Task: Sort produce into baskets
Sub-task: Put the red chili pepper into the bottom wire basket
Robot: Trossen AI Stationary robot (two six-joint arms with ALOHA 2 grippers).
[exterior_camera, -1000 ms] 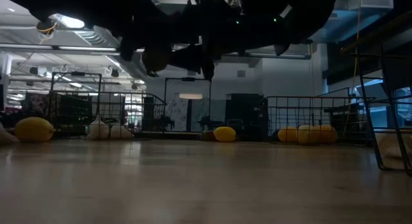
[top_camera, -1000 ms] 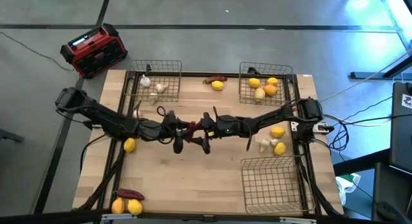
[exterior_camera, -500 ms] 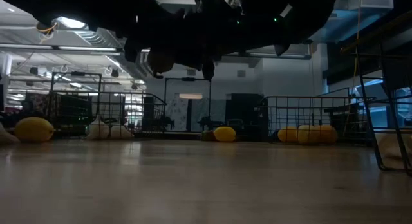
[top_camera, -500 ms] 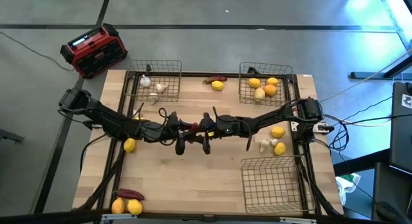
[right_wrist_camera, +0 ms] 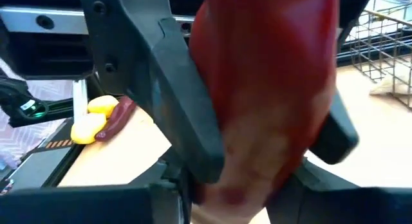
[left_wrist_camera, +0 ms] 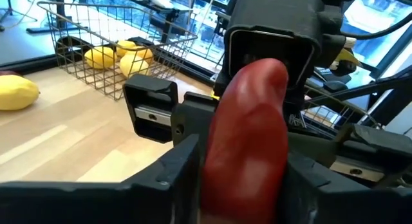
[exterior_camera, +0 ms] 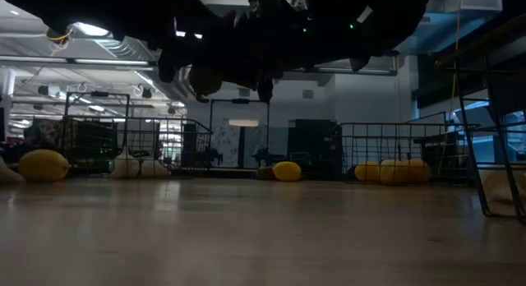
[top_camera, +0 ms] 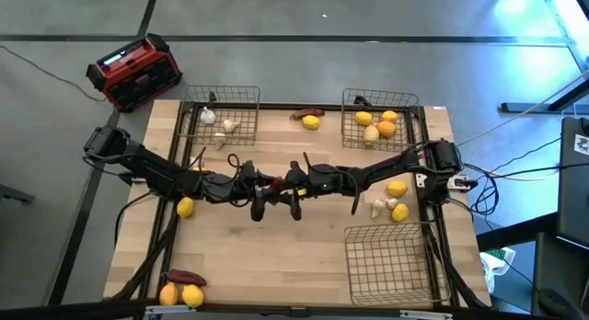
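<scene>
A long dark red pepper [top_camera: 275, 182] hangs over the table's middle between my two grippers, which meet tip to tip. My left gripper [top_camera: 262, 188] comes from the left and is opening around the pepper [left_wrist_camera: 248, 121]. My right gripper [top_camera: 288, 185] comes from the right and is shut on the same pepper [right_wrist_camera: 270, 76]. Three wire baskets stand on the table. The far left one [top_camera: 241, 92] holds whitish bulbs. The far right one [top_camera: 348, 101] holds yellow and orange fruits. The near right one [top_camera: 386, 260] holds nothing that I can see. My left gripper has the pepper's left-hand end [left_wrist_camera: 244, 166] between its two fingers [left_wrist_camera: 177, 172]. It comes level from the table's left, fingers lying along the pepper. The pepper is clear of the table. My right gripper pinches the pepper's right-hand end [right_wrist_camera: 257, 166] between its two fingers [right_wrist_camera: 170, 192]. It comes level from the table's right, facing the left gripper. The left fingers [right_wrist_camera: 174, 89] also flank the pepper in this view.
Loose produce lies about: a lemon [top_camera: 185, 207] under the left arm, a lemon [top_camera: 311, 122] and a pepper [top_camera: 308, 112] at the far middle, lemons and a pepper [top_camera: 181, 291] at the near left, and lemons and bulbs [top_camera: 394, 202] at the right. A red and black box [top_camera: 133, 72] stands off the table's far left.
My left gripper has opened a little around the pepper. Both have stayed in place.
</scene>
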